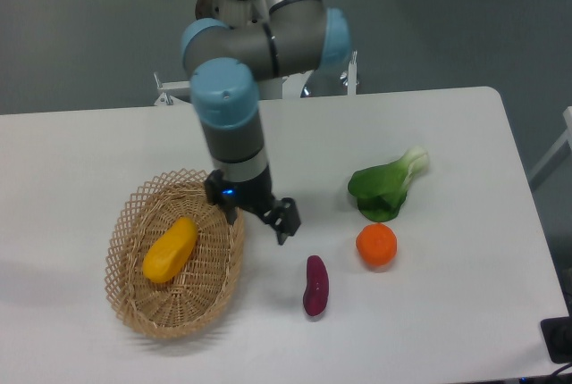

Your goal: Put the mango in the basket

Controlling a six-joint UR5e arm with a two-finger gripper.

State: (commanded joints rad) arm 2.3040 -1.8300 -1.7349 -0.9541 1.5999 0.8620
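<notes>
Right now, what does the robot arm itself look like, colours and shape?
A thick arm of silver-grey tubes with light blue caps at the rounded joints. At its end sits a small black two-finger tool with a little blue light glowing on its body. No loose cables show.

Robotics laboratory test cell. A grey industrial arm (pixel 234 89) with light-blue joint caps stands on a pedestal behind a plain white tabletop (pixel 465 313) with rounded corners, over bare grey flooring (pixel 71 36). Metal mounting brackets (pixel 350 76) are fixed at the tabletop's rear edge. Toy-like produce, namely a leafy green (pixel 386 186), an orange (pixel 376 245) and a purple sweet potato (pixel 315 285), lies spaced apart as test objects beside a wicker basket (pixel 125 223).
</notes>
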